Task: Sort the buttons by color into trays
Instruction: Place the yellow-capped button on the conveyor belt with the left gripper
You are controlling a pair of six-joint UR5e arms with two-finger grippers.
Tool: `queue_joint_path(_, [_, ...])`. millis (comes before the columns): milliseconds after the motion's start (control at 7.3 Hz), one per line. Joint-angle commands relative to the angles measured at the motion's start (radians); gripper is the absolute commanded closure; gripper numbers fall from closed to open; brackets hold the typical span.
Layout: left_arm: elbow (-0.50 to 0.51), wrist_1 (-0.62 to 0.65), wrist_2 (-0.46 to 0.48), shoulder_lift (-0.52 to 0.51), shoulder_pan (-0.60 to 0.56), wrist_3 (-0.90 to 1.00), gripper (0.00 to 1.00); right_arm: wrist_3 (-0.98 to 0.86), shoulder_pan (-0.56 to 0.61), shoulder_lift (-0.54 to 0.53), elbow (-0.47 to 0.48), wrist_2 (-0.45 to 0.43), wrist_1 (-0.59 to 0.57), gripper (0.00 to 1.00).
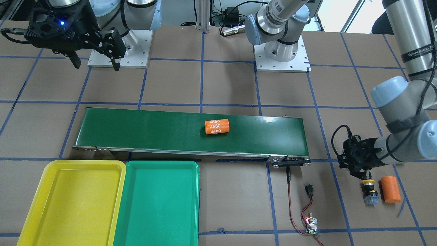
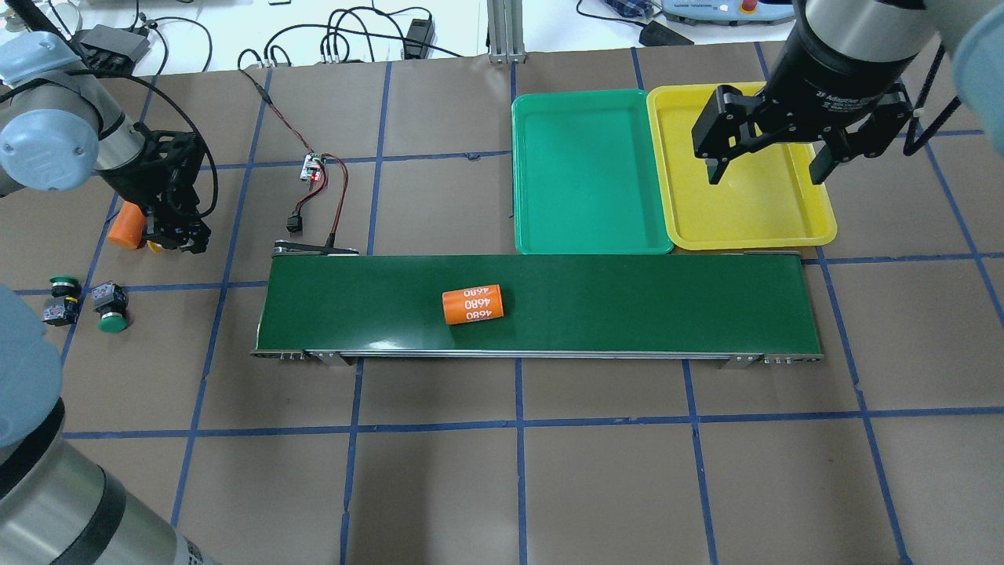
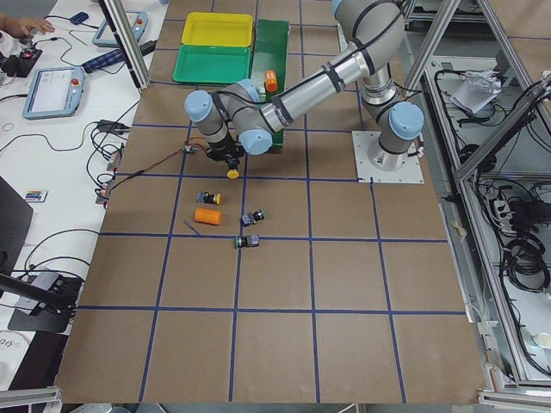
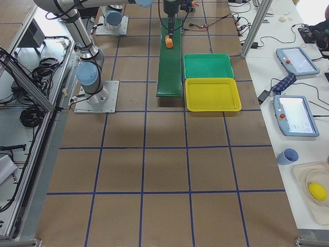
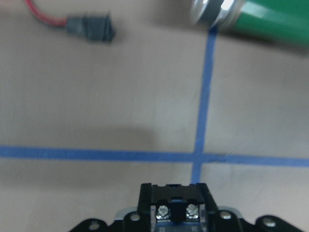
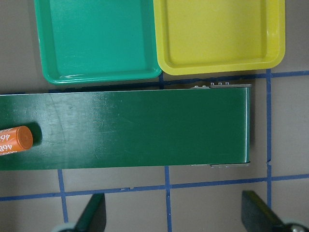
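- The left gripper (image 1: 361, 175), tilted low over the brown paper-covered table (image 2: 439, 471) at the robot's left end, has its jaws closed on a small black-bodied push-button with a round yellow cap (image 3: 232, 174) (the wrist view shows this button's screw-terminal end sitting between the fingers).
- A second yellow-capped push-button (image 1: 371, 198) lies on the table near that gripper, just beside a plain orange plastic cylinder (image 1: 390, 189).
- A green-capped push-button (image 2: 110, 308) and its green-capped twin (image 2: 61, 298) lie on their sides close together, nearer the robot than the yellow pair.
- The right gripper (image 2: 767, 174) hovers high at the table's other end, its jaws spread wide with nothing between them.
- The shallow rectangular yellow plastic tray (image 2: 753, 227) and the matching green plastic tray (image 2: 588, 180) sit side by side with rims touching. They are just across the long dark-green conveyor belt (image 2: 627, 306) from the robot, well apart from all four buttons.
- An orange cylinder printed 4680 (image 2: 472, 304) lies on its side near the middle of the belt.
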Motion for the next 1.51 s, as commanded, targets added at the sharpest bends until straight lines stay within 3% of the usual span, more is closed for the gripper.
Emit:
queue_joint_path(0, [-0.09,-0.004,0.0,0.127,-0.117,-0.115,1.0,0.0,-0.001,0.001,0.0,0.0,0.001,0.0])
queue_joint_path(411, [-0.123,0.007,-0.002,0.186,-0.287,-0.309,1.0,0.0,-0.001,0.001,0.0,0.0,-0.001,0.0])
queue_joint_path(685, [-0.179,0.033,-0.002,0.195,-0.318,-0.357,1.0,0.0,-0.001,0.001,0.0,-0.002,0.001,0.0])
queue_joint_path(822, [-0.218,0.114,-0.005,0.199,-0.34,-0.418,1.0,0.0,-0.001,0.001,0.0,-0.002,0.001,0.0])
queue_joint_path(1233, [-0.239,0.127,-0.005,0.204,-0.362,-0.423,1.0,0.0,-0.001,0.001,0.0,0.0,0.001,0.0])
queue_joint_path(1370, [-0.255,0.131,-0.046,0.206,-0.363,-0.425,1.0,0.0,-0.001,0.001,0.0,-0.002,0.001,0.0])
